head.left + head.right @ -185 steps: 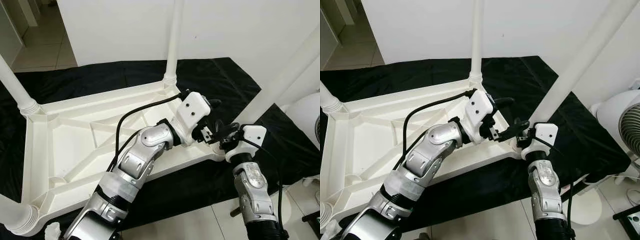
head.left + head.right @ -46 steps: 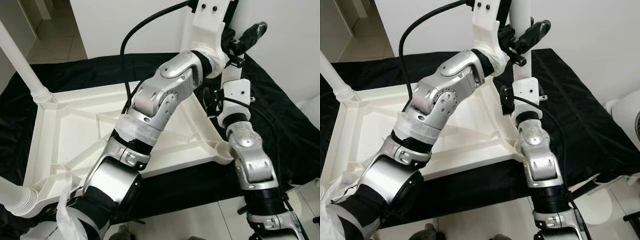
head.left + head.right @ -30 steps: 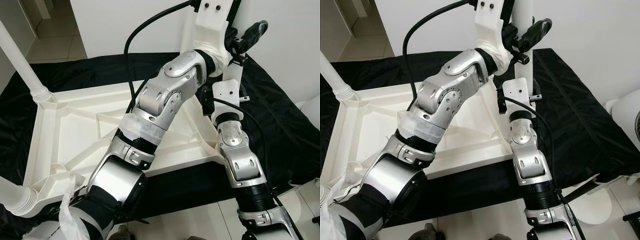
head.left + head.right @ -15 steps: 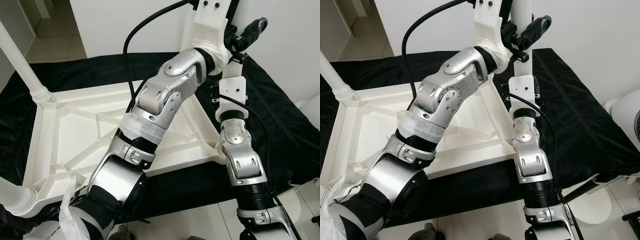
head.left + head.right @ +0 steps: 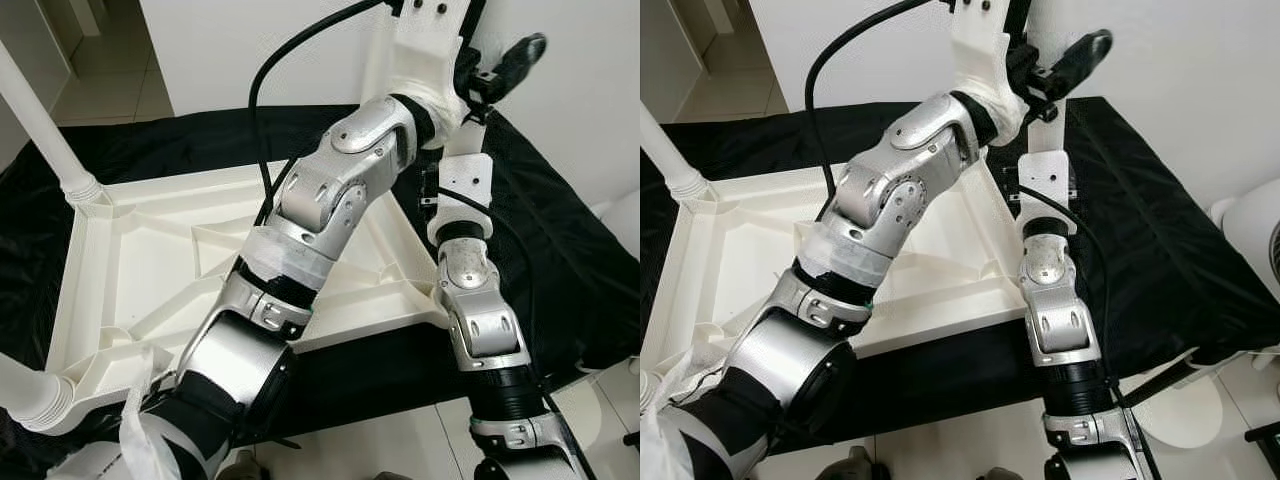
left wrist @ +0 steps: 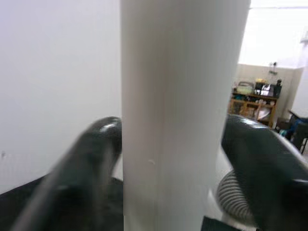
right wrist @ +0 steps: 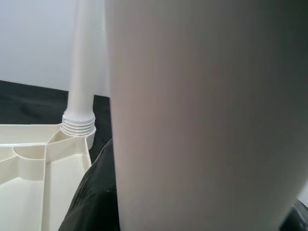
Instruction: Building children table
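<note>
The white plastic children's table [image 5: 140,270] lies upside down on a black cloth [image 5: 560,250], its legs pointing up. At its near right corner stands one table leg [image 5: 1052,128]. My left gripper [image 5: 1052,52] is raised high and shut on this leg. In the left wrist view the leg [image 6: 183,120] runs between the two black fingers [image 6: 86,163]. My right gripper [image 5: 1048,150] holds the same leg lower down. In the right wrist view the leg [image 7: 202,120] is very close, with a black finger [image 7: 91,202] against its side.
Other legs rise at the back left [image 5: 40,120], the near left [image 5: 30,395] and the far right [image 5: 375,50] corners. A white fan [image 5: 1260,250] stands on the floor to the right. A white wall [image 5: 250,50] is behind, tiled floor in front.
Over six seconds both grippers rose from the near right corner socket up along the leg, which leaned before and now stands upright. In the last half second hardly anything moved.
</note>
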You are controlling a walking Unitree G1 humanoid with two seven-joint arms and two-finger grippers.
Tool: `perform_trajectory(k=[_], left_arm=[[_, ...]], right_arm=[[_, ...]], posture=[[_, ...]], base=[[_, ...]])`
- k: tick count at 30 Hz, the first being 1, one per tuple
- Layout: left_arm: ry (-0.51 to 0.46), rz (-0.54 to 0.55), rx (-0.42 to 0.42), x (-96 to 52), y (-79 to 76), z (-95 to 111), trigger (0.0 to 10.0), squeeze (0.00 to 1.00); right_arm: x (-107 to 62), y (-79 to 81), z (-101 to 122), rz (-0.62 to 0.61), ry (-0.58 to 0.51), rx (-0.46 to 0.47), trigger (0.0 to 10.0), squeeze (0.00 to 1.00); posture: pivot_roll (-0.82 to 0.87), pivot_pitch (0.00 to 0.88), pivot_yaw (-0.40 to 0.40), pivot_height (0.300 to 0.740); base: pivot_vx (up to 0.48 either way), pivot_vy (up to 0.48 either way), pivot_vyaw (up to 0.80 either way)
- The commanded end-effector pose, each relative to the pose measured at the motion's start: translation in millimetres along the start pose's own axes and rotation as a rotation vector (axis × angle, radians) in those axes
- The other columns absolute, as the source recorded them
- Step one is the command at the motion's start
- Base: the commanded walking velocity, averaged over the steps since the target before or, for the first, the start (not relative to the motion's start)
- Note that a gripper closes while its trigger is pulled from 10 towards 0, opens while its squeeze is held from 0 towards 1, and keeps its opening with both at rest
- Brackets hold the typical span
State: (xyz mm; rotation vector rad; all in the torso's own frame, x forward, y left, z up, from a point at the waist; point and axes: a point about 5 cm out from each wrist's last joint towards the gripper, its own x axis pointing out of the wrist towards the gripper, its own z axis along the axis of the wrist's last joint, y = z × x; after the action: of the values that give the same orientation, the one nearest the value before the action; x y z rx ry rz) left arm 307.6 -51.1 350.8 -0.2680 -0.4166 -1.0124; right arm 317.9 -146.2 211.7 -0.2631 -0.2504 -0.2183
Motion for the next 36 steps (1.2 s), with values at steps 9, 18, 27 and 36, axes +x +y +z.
perform_trajectory(k=[9, 18, 27, 36], left_arm=[[-0.07, -0.159, 0.02, -8.3, -13.1, 6.9, 10.0, 0.0], [-0.028, -0.152, 0.003, -33.3, -1.9, -12.2, 10.0, 0.0], [-0.007, -0.136, 0.03, -43.0, 1.3, -21.3, 10.0, 0.0], [0.053, -0.073, 0.092, -68.3, 13.1, -42.9, 10.0, 0.0]], right_arm=[[1.4, -8.1, -3.1, -0.044, 0.031, 0.064, 10.0, 0.0], [-3.4, -29.8, -14.3, -0.112, 0.075, 0.151, 10.0, 0.0], [-9.9, -37.7, -22.0, -0.142, 0.121, 0.297, 10.0, 0.0], [-24.7, -44.6, -36.4, -0.125, 0.186, 0.396, 10.0, 0.0]], posture=[[-0.02, 0.006, 0.022, 0.74], [-0.02, 0.007, 0.019, 0.74], [-0.03, 0.005, 0.018, 0.74], [-0.02, 0.017, 0.015, 0.74]], base=[[0.0, 0.0, 0.0], [0.0, 0.0, 0.0], [0.0, 0.0, 0.0], [0.0, 0.0, 0.0]])
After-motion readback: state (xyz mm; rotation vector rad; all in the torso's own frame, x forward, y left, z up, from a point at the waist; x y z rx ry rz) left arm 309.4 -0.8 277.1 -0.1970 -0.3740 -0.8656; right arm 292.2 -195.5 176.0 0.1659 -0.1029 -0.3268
